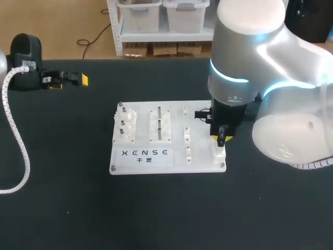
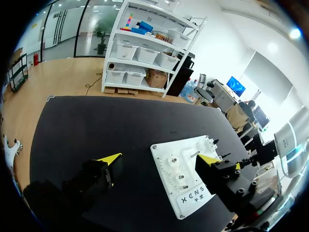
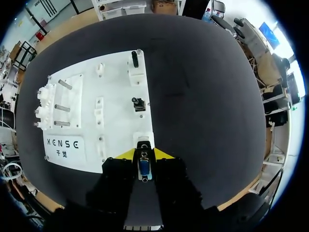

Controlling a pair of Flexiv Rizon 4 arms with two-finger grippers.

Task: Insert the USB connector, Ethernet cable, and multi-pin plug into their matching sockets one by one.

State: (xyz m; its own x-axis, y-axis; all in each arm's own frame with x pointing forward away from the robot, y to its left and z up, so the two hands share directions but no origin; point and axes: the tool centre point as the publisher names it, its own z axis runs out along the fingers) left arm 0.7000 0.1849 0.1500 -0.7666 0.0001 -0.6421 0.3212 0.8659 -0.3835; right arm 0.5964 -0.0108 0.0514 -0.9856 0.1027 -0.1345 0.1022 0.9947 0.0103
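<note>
My right end effector (image 3: 144, 155) is closed on a small plug with a blue body and silvery metal shell (image 3: 143, 166) — right at the white socket block (image 3: 143, 138) on a corner of the flat white plastic board (image 3: 120, 87) with dark lettering. My left end effector (image 2: 158, 158) is wide open and holds nothing — it is above the matte black desk (image 2: 96, 125).

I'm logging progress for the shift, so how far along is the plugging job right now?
Done: unclear; two dark parts sit on the white board, but whether they are seated plugs I cannot tell. In hand: right hand shut on a blue-cored connector at a white corner socket. To do: seating it, maybe more; left hand is open, empty, off the board.
</note>
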